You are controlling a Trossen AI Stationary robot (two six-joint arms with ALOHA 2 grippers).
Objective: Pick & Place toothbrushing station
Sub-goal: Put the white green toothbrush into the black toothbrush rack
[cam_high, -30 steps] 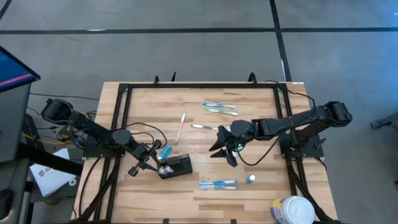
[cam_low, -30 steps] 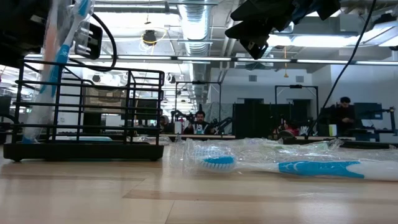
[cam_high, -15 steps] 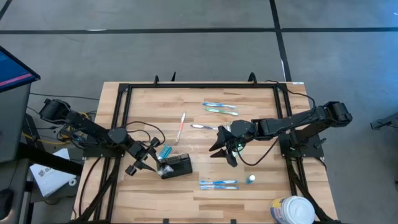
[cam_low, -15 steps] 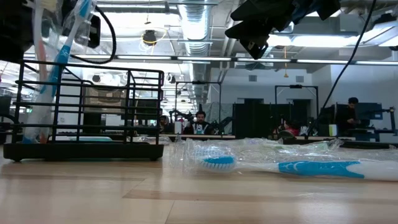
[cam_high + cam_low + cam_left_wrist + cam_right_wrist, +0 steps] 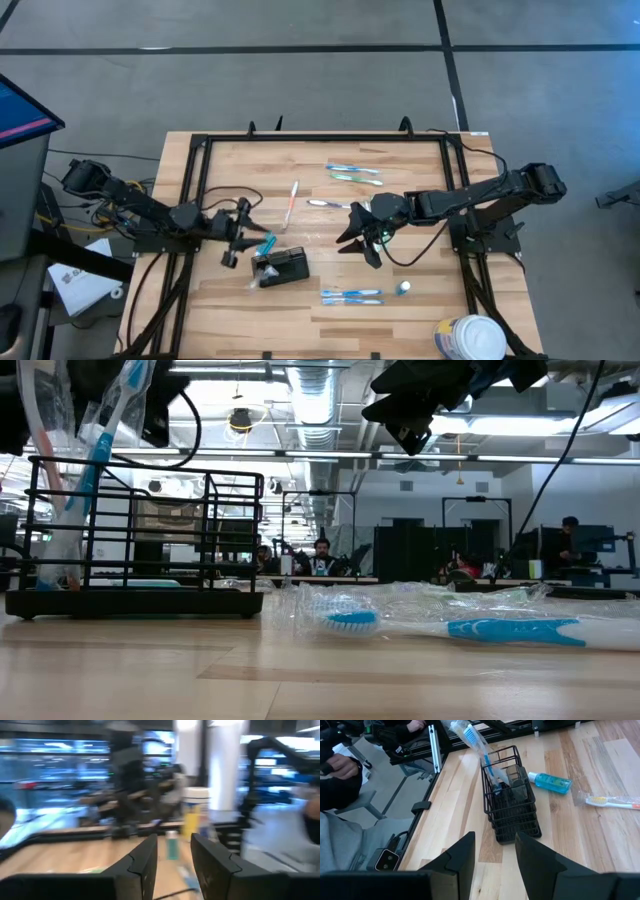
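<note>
Moved: my left gripper [image 5: 236, 232] has pulled back from the toothbrushing station [image 5: 281, 268] and now hangs just off its left end, touching nothing.
Left fingers: parted a little, with only a narrow gap and nothing between them in the left wrist view.
Station: black wire holder near the front-left of the table [image 5: 420, 200], upright; a wrapped toothbrush [image 5: 95, 455] with a blue handle stands tilted in one end compartment.
Beside the station: a small blue bottle [image 5: 550, 782] lies on the wood close by.
Right gripper [image 5: 360, 240]: raised over the table's middle, fingers apart and empty, well apart from the station.
Elsewhere: wrapped toothbrushes [image 5: 351, 295] lie in front of the right gripper; a white tub [image 5: 468, 338] sits at the front-right corner.
</note>
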